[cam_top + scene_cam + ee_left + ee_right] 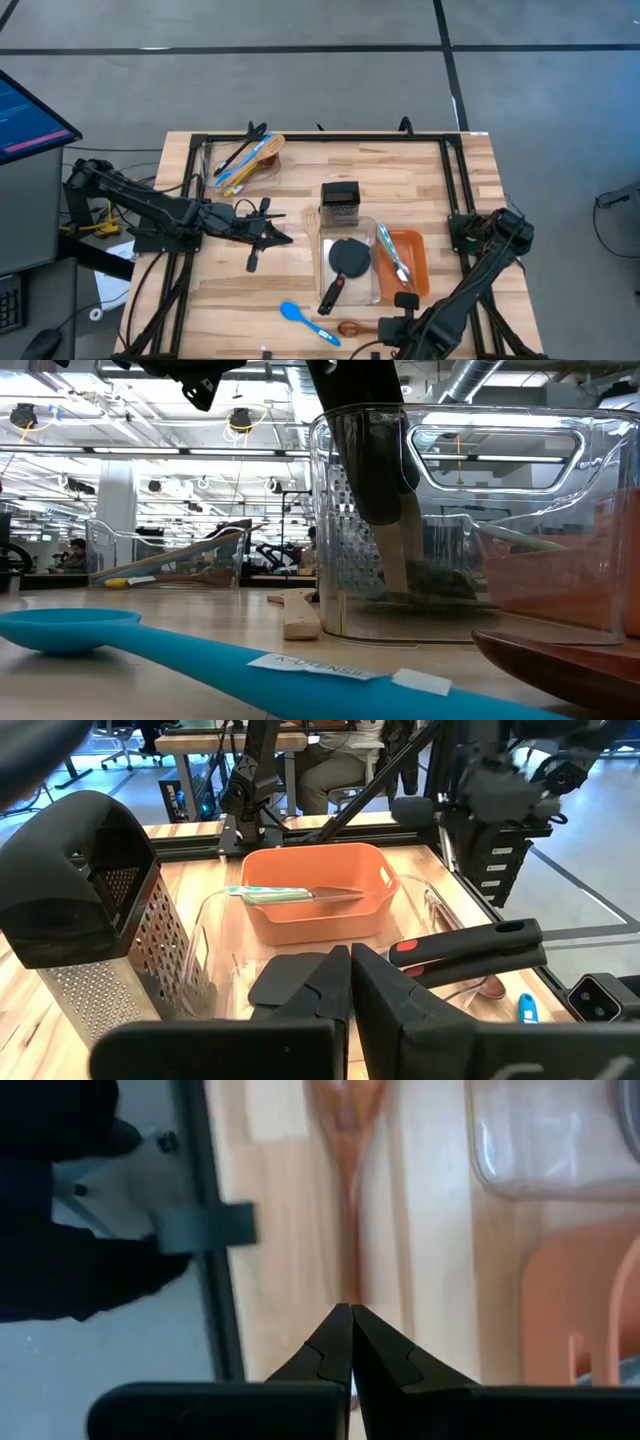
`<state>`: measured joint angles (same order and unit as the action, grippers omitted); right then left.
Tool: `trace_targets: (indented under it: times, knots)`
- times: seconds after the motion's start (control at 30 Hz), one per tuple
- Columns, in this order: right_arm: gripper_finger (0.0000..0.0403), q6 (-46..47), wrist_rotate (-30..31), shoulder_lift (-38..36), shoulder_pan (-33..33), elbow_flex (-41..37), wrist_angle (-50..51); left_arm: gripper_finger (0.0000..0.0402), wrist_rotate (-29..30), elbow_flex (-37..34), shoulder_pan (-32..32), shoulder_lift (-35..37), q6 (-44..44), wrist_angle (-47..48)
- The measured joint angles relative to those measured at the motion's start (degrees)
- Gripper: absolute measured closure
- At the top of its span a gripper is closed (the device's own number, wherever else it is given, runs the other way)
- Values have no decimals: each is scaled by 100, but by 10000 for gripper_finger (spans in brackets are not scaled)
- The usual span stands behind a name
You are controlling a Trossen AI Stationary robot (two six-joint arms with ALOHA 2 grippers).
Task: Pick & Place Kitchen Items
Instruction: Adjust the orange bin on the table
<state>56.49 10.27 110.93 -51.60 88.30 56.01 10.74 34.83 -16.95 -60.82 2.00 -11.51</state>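
Observation:
A wooden spoon [350, 328] lies flat near the table's front edge, its bowl [345, 1115] pointing left toward a blue spoon [305, 318]. My right gripper [350, 1330] is shut and points down over the spoon's handle [352, 1250]. My left gripper [272, 236] hovers shut left of the table's middle, holding nothing and facing the steel box grater [110, 930]. A black turner [348, 262] lies in a clear bin [372, 230], its handle over the near rim. A knife lies in an orange tray [415, 268]. My right gripper comes from above with its shut fingertips [335, 1342] over the wooden spoon's handle near its free end [352, 1295], in line with the handle. Whether they touch it I cannot tell. The spoon lies flat on the table.
A second clear bin [245, 158] with several utensils stands at the far left. A wooden spatula [310, 222] lies beside the grater. A black frame [455, 170] runs along the table's edges, and its rail [215, 1230] passes close to the spoon.

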Motion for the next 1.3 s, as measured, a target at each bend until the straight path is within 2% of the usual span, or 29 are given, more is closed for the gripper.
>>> trace_targets:
  times: [0.43,0.73,0.83,1.07,1.3]
  knots:
    - [403,341,-570,-9,190,-534,-161,400,4,0,0,2,0,0]
    - [402,302,-403,-9,333,-539,-346,400,7,0,0,2,-2,2]
    - [384,160,-391,-9,333,-539,-350,400,9,0,0,2,0,7]
    - [304,158,-376,-9,288,-542,-595,400,26,0,-2,2,-2,20]
    - [285,237,-379,-8,213,-1145,-1689,400,22,0,0,1,0,63]
